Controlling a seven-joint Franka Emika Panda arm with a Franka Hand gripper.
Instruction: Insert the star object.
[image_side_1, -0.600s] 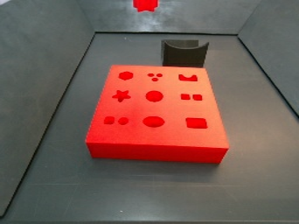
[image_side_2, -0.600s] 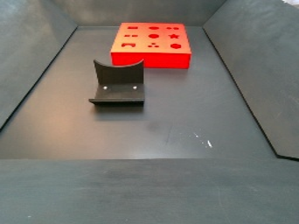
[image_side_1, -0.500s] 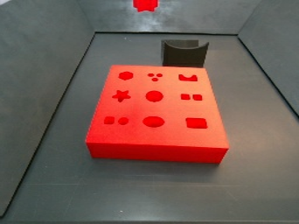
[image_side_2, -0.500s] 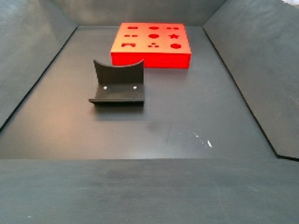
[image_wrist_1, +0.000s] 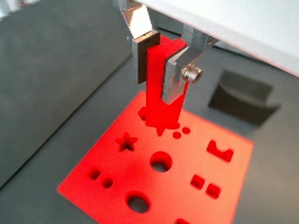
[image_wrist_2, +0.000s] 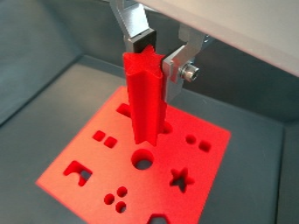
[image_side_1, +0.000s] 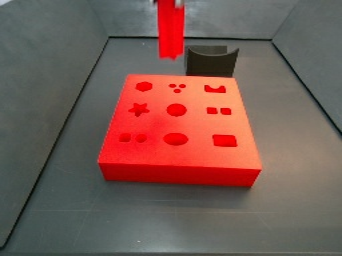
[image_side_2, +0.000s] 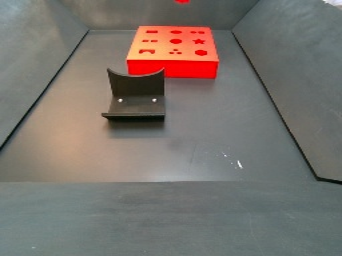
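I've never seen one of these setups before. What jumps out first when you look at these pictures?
The big flat red block with its shaped holes stands out, lying on the dark floor. Above it, the gripper holds a long bright red star object upright between its silver fingers, hanging clear of the block's top. A dark L-shaped fixture stands apart from the block on the floor.

End effector (image_wrist_1: 160, 59) holds the star object (image_wrist_2: 145, 101) upright above the block (image_side_1: 179, 130) (fixture (image_side_1: 211, 59) behind it)
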